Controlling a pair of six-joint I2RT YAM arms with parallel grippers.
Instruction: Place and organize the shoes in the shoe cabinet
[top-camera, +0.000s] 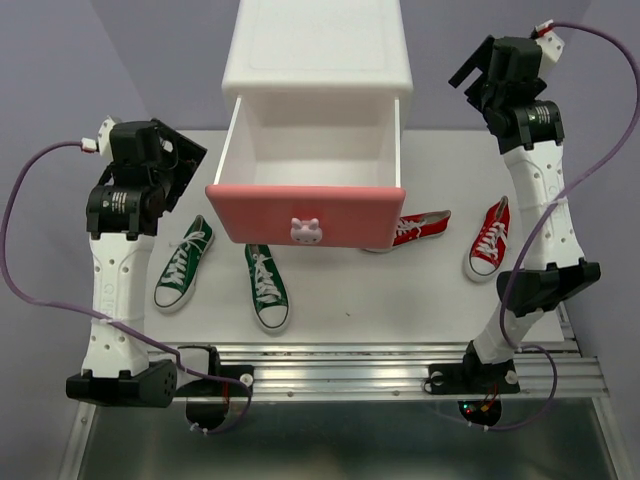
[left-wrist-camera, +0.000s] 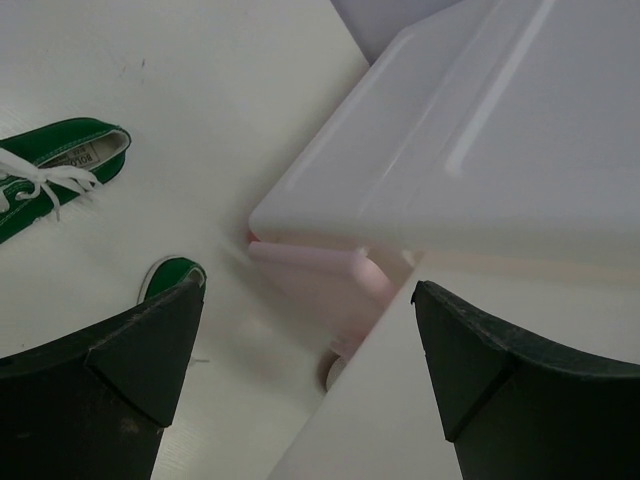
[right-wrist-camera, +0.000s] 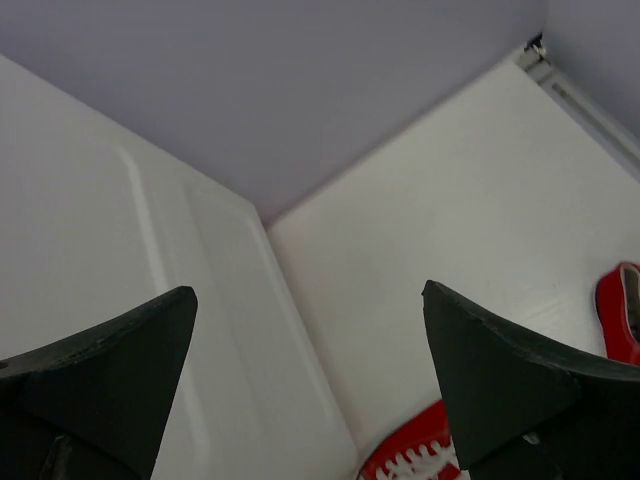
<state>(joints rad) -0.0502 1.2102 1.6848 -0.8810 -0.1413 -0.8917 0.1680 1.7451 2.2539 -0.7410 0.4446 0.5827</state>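
Left gripper (left-wrist-camera: 308, 290): fingers spread wide, nothing between them. Raised over the table's left side, just beside the cabinet's left wall.
Right gripper (right-wrist-camera: 309, 292): fingers spread wide, nothing between them. Raised beside the cabinet's right front corner.
Cabinet (top-camera: 320, 50): white, upright at the back middle of the table (top-camera: 340, 310).
Drawer (top-camera: 300, 205): upper 1, pulled fully out toward the arms. Darker pink front, white walls and floor inside.
Knob (top-camera: 306, 230): white bunny shape, centred low on the drawer front.
Lower drawer (left-wrist-camera: 320, 270): pale pink corner shows under the cabinet body in the left wrist view. Whether it is fully closed cannot be told.
Left green shoe (top-camera: 183, 263): on the table, left of the drawer front, next to the left arm, sole down, toe toward the arms.
Right green shoe (top-camera: 268, 288): on the table below the drawer front, sole down, toe toward the arms. Near its partner, not touching.
Inner red shoe (top-camera: 420, 230): on the table at the drawer's right corner, lying crosswise, 1 end hidden behind the drawer front.
Outer red shoe (top-camera: 489, 238): on the table near the right arm, sole down, toe toward the arms, apart from its partner.
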